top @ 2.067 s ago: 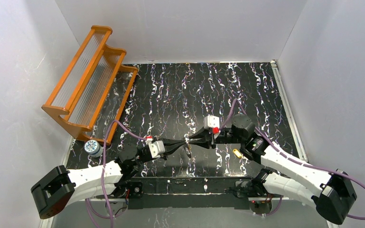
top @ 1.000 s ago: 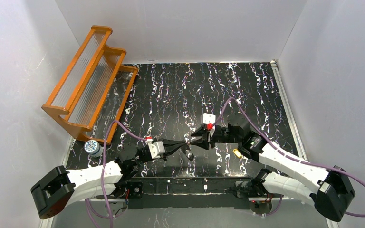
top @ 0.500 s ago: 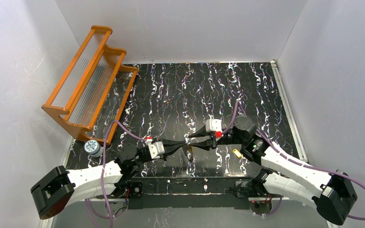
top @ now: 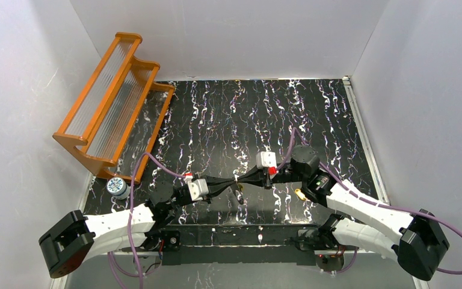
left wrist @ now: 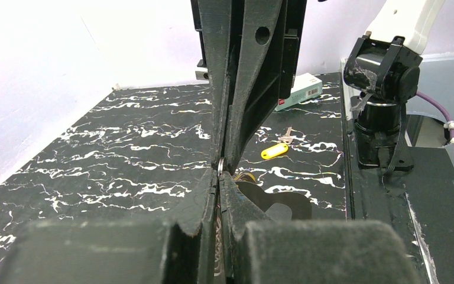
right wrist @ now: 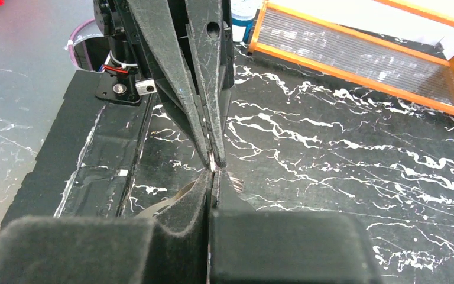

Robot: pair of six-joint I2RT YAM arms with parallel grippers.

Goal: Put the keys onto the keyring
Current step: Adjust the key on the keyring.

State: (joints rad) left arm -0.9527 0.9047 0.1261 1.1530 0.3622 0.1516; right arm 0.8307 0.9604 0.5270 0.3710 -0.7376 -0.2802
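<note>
tips touch: left hand pinched on keyring, right hand pinched narrow; key lies apart, toward near-right edge.

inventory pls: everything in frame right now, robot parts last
table: 1, black with white marbling, floor of the white-walled cell
rack: 1, orange frame with clear ribbed panels, far left
round container: 1, blue and white, at the rack's near end
key: 1 clearly seen, yellow head, flat on the table beside the right arm; a second not made out
keyring: 1, silvery bit showing, pinched where the fingertips meet, centre front
left arm: white and black, near left; left fingers black, shut
right arm: white and black, near right; right fingers black, shut, tip to tip with the left
</note>
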